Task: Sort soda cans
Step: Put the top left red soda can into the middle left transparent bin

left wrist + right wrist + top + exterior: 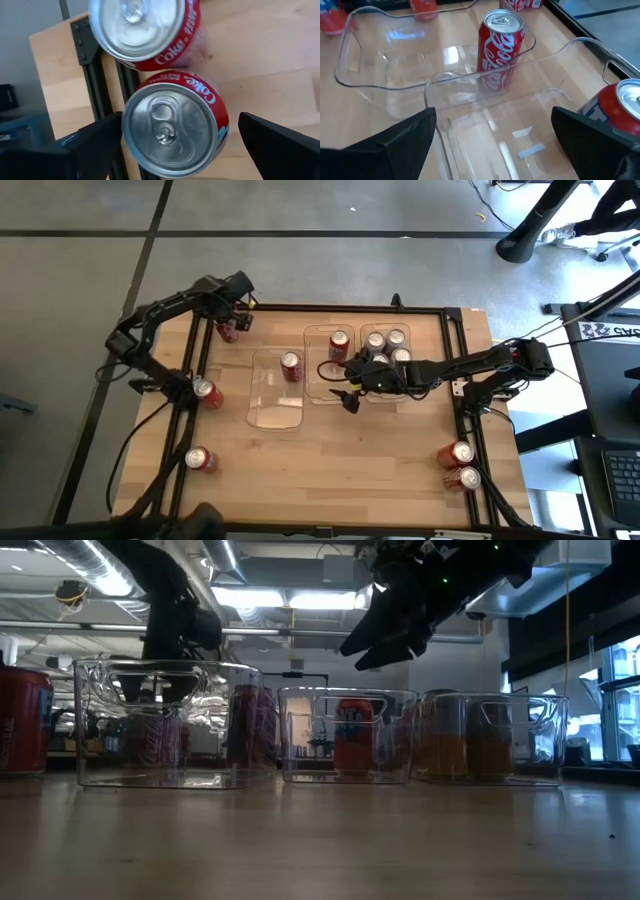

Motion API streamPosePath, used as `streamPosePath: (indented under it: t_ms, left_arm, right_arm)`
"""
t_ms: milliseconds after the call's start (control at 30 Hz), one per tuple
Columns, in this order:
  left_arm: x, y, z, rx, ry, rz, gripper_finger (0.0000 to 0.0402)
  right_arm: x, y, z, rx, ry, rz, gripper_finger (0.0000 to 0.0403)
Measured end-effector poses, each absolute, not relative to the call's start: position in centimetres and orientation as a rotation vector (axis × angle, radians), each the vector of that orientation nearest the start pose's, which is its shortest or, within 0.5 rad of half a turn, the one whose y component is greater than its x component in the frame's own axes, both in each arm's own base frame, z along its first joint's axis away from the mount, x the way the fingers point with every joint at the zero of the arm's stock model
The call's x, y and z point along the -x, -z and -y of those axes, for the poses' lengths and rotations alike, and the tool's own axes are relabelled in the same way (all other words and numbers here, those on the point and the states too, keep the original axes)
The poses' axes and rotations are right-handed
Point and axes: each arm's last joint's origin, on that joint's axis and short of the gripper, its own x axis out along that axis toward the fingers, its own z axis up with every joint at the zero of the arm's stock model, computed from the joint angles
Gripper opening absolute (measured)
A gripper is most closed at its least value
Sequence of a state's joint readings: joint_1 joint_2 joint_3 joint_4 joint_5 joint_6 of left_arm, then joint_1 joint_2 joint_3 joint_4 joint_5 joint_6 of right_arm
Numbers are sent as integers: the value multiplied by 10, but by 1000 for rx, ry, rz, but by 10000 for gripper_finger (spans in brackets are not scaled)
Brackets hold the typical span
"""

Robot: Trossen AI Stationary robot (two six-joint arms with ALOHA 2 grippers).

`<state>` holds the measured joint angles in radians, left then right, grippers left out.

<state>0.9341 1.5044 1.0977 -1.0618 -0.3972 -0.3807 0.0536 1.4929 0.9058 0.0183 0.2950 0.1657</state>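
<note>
Soda cans (170, 129) upright, a red pair at the desk (380, 460) 11 o'clock corner; left hand (232, 308) directly above, fingers wide, straddling the nearer can. Right hand (350, 395) wide, empty, over middle tray (485, 100).

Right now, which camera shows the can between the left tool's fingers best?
The left wrist view: the red can fills the frame, top up, between the open left tool. The high view shows it small at the far-left corner, half hidden by the arm. The low and right wrist views don't clearly show it.
</note>
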Motion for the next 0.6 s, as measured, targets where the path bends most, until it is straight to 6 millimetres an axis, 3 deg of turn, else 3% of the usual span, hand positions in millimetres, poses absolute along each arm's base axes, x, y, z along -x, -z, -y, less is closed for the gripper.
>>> streamPosePath:
  t_ms: [333,600]
  left_arm:
    - [-147,-218,-224,697,-1298,-1375,376]
    - [-149,-217,-224,675,-1251,-1394,321]
  right_arm:
    - [-317,-230,-9,-62,280,-538,392]
    - [-317,-230,-9,-63,280,-533,392]
